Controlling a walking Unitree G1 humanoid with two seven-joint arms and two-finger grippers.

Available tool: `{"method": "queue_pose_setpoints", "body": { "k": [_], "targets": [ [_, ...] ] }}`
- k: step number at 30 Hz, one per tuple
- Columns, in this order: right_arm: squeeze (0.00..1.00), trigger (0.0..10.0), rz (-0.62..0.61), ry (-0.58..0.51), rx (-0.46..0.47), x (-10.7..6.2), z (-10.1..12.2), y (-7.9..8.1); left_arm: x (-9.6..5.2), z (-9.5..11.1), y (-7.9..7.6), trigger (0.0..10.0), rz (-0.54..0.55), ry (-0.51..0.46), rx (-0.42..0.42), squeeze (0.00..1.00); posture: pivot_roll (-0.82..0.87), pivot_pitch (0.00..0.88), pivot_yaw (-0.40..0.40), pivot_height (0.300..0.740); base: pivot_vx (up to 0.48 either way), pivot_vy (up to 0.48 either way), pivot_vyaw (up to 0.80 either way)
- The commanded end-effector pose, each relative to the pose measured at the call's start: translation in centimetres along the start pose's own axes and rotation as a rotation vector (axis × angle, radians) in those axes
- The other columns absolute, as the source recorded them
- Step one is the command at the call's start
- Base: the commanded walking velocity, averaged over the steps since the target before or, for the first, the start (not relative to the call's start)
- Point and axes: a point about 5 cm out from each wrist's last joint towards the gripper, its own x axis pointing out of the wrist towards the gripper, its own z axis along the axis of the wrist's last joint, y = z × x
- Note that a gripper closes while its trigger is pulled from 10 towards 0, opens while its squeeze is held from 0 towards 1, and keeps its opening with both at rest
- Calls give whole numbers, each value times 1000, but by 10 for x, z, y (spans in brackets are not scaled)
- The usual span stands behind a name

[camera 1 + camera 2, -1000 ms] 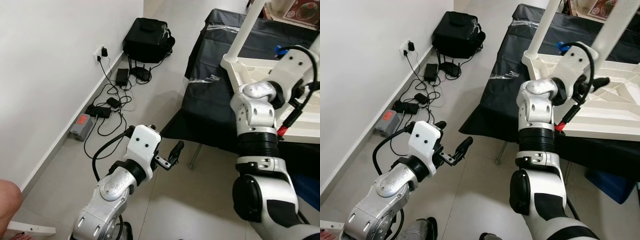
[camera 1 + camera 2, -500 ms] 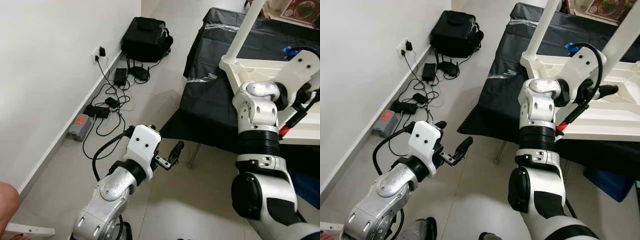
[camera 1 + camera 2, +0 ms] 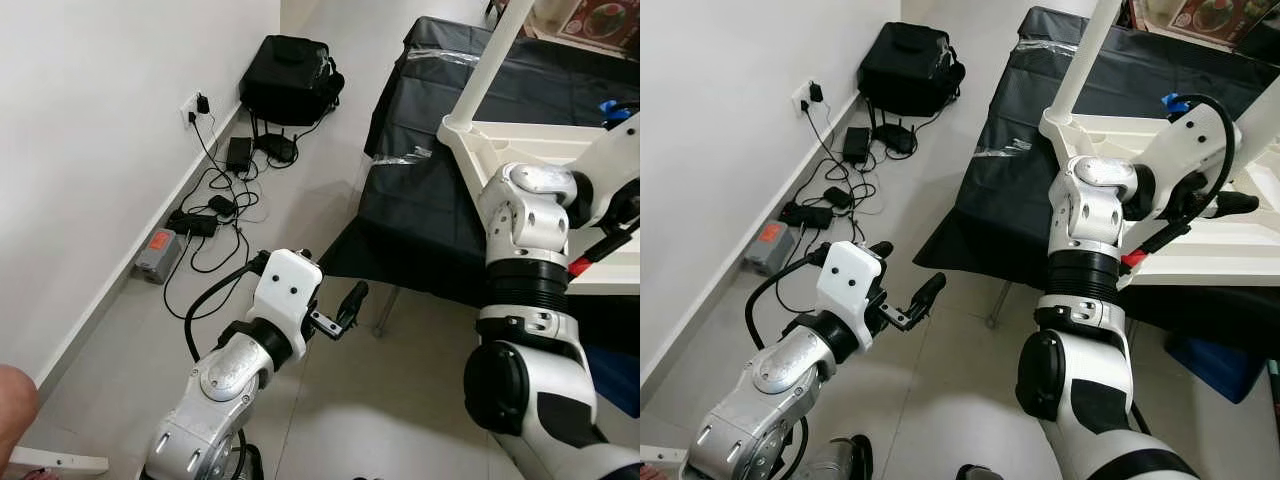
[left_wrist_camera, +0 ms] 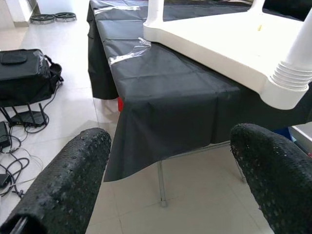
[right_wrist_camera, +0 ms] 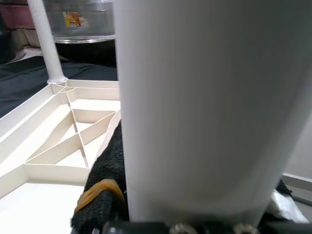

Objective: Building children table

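The white plastic children's table (image 3: 520,140) lies upside down on a black-covered table (image 3: 420,200), with one white leg (image 3: 490,60) standing up from its far left corner. My right gripper (image 3: 1238,203) is raised over the upturned underside and is shut on a second white table leg (image 5: 195,107). One black finger (image 5: 105,180) presses against that leg. My left gripper (image 4: 170,141) hangs open and empty over the floor, in front of the black table's edge.
A black bag (image 3: 292,75) sits on the floor by the wall, with cables and power adapters (image 3: 215,205) trailing from a wall socket (image 3: 200,105). A person's knee (image 3: 15,395) shows at the bottom left. A blue object (image 3: 1220,360) lies under the black table.
My right arm has swung to the right over the upturned table, carrying the held leg with it. The left arm has stayed still.
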Motion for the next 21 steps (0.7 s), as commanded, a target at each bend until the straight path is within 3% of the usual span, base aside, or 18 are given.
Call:
{"method": "queue_pose_setpoints", "body": {
  "k": [1, 8, 21],
  "targets": [
    [0, 10000, -106, 135, -166, 11, -44, -14, 1, -3, -1, 10000, 0, 8, -11, 0, 139, 212, -78, 740, 0, 0, 0],
    [0, 10000, -126, 133, -163, 10, -44, -14, 1, -3, -1, 10000, 1, 8, -9, 0, 138, 214, -78, 740, 0, 0, 0],
    [0, 10000, -46, 124, -129, 2, -39, -7, 1, -3, -2, 10000, -3, 3, -10, 0, 132, 199, -78, 740, 0, 0, 0]
  ]
}}
